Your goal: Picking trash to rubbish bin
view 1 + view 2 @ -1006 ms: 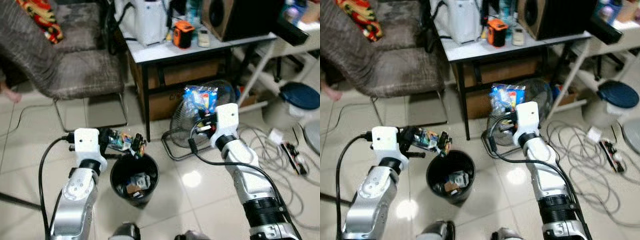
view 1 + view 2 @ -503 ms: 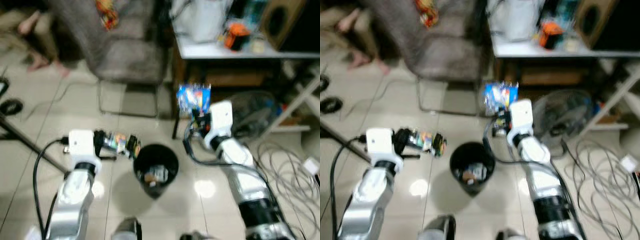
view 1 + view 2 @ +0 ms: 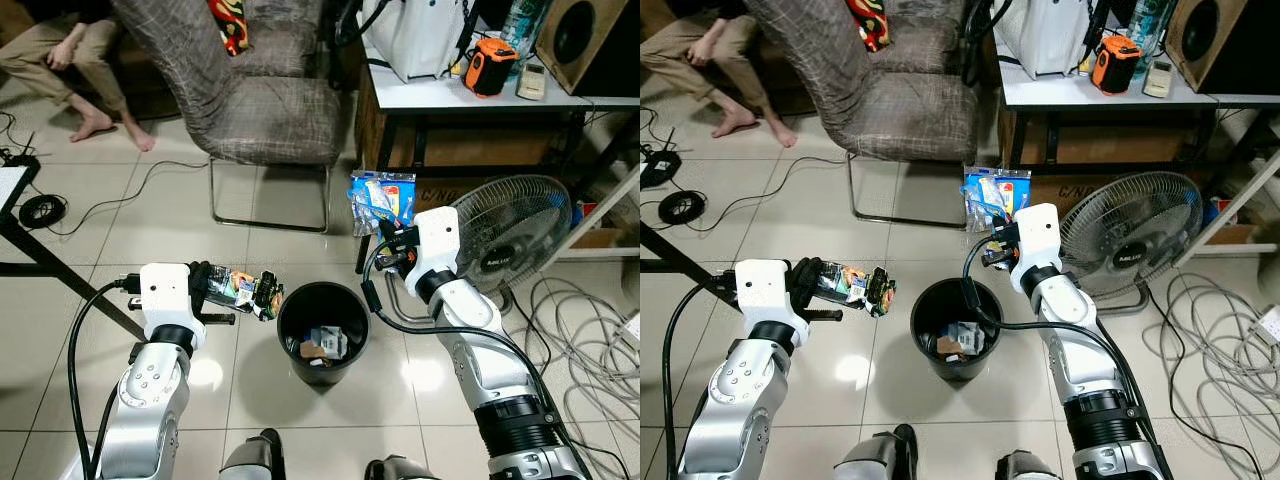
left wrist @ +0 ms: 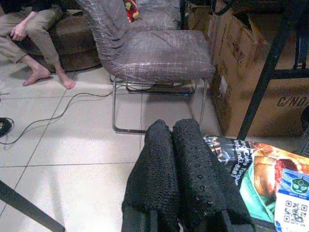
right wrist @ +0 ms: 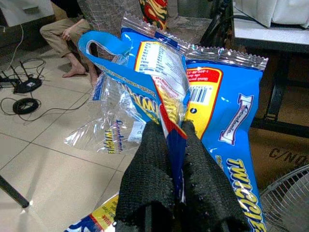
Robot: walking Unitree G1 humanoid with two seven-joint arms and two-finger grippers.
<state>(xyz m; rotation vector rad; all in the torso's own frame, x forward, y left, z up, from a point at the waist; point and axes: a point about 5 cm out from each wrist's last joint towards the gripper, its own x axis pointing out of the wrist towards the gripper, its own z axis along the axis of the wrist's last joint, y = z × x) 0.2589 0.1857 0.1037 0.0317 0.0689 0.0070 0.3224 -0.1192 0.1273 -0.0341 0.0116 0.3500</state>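
A black rubbish bin (image 3: 322,331) stands on the tiled floor between my arms, with several wrappers inside. My left gripper (image 3: 216,289) is shut on a colourful snack wrapper (image 3: 243,292) held just left of the bin's rim. In the left wrist view the wrapper (image 4: 260,179) lies beside the closed fingers (image 4: 186,169). My right gripper (image 3: 388,238) is shut on blue snack bags (image 3: 381,200), held up behind and right of the bin. The right wrist view has the blue bags (image 5: 203,101) pinched between the fingers (image 5: 154,169).
A grey chair (image 3: 255,100) stands behind the bin. A floor fan (image 3: 510,235) is at the right, with loose cables (image 3: 590,340) beyond it. A white table (image 3: 470,90) with gear is at the back. A person's legs (image 3: 70,70) show at the far left.
The camera view has shifted and sharpened, now centring the bin. Both grippers still hold their wrappers in about the same places beside the bin.
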